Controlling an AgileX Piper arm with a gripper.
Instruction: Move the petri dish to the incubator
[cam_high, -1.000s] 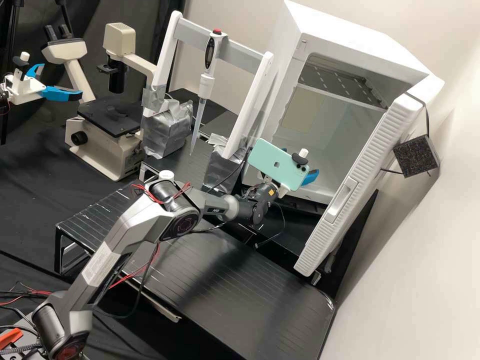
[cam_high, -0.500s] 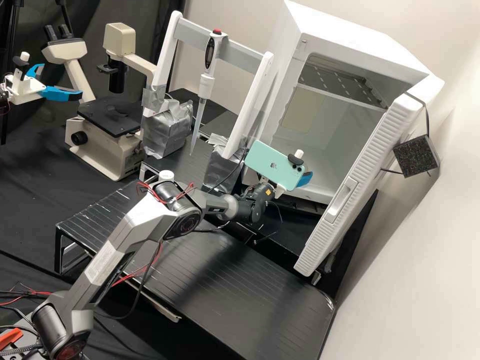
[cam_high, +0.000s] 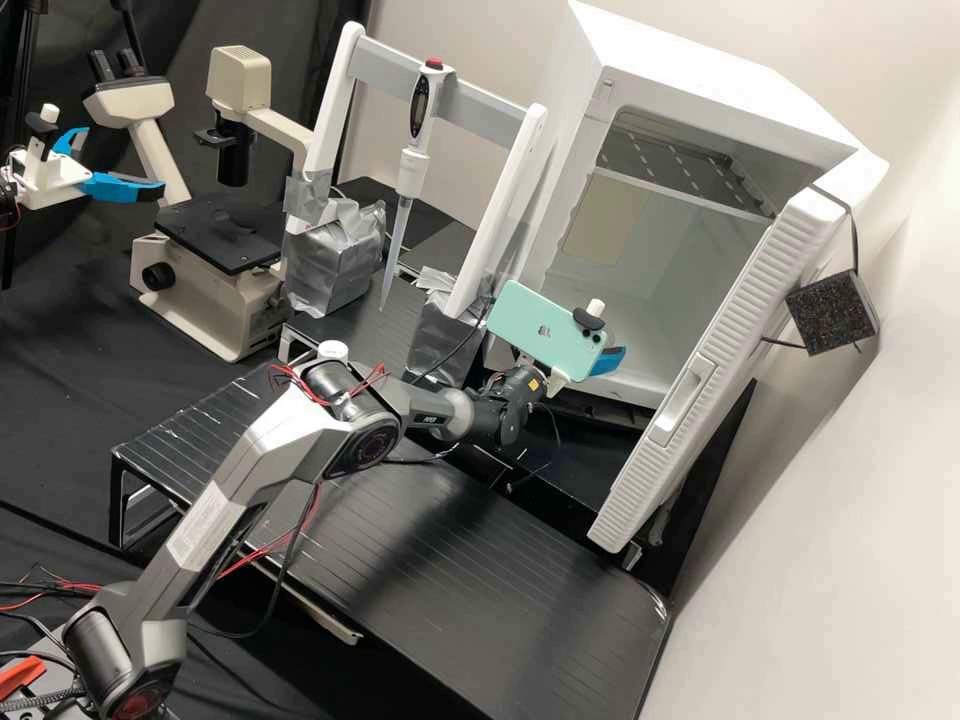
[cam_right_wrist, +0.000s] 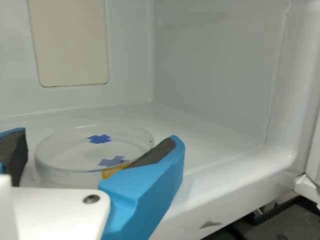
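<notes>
Pale wall (cam_high: 850, 600) stands beside the white incubator (cam_high: 690, 60), whose door (cam_high: 735, 340) hangs open. On the incubator's floor (cam_right_wrist: 205, 137) lies the petri dish (cam_right_wrist: 92, 150), flat and between the parted fingers of the gripper (cam_right_wrist: 99, 135). One dark pad (cam_right_wrist: 152, 154) overlaps the rim in the wrist view; a narrow gap shows beside the other. Delivery looks nearly finished, so the next move is probably a straight retreat along the fingers, lest the near pad drag the dish.
</notes>
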